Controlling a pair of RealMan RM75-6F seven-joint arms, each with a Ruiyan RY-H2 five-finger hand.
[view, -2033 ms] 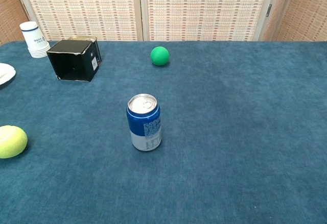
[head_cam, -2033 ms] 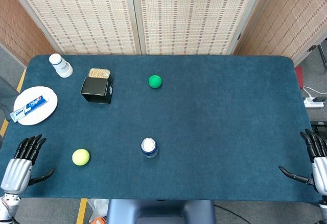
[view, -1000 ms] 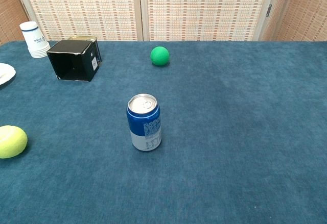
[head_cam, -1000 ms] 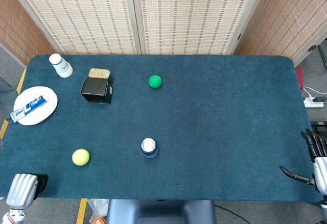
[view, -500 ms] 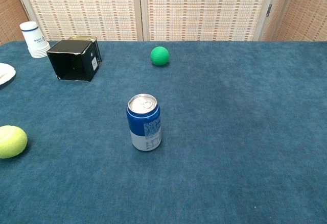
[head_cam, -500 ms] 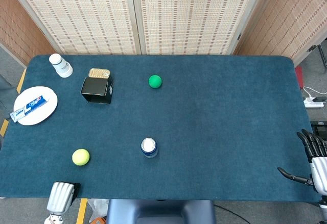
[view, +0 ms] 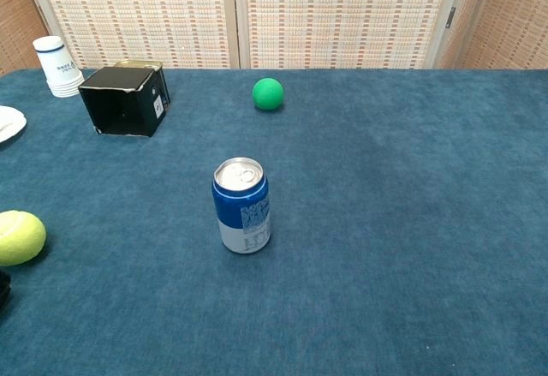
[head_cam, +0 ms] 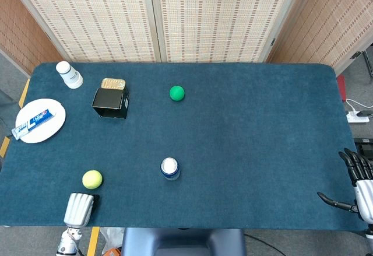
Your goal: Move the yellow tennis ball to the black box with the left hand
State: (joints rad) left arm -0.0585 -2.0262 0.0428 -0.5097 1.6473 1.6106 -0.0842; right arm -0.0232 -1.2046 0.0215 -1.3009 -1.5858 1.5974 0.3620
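The yellow tennis ball (head_cam: 92,179) (view: 19,237) lies on the blue table near its front left edge. The black box (head_cam: 111,102) (view: 124,102) stands further back on the left, its open side facing the front. My left hand (head_cam: 80,209) is at the table's front edge, just in front of the ball and slightly to its left, not touching it. Only the silver back of the hand shows; its fingers are hidden. My right hand (head_cam: 356,186) rests off the front right corner with fingers spread and nothing in it.
A blue can (head_cam: 169,168) (view: 242,205) stands upright right of the ball. A green ball (head_cam: 176,93) (view: 268,93) lies right of the box. A gold tin (head_cam: 113,83) sits behind the box. White cups (head_cam: 69,74) and a plate (head_cam: 51,129) with toothpaste are at far left.
My left hand has swung from the table's left front corner to the right along the front edge, ending just in front of the tennis ball. The right hand barely moved.
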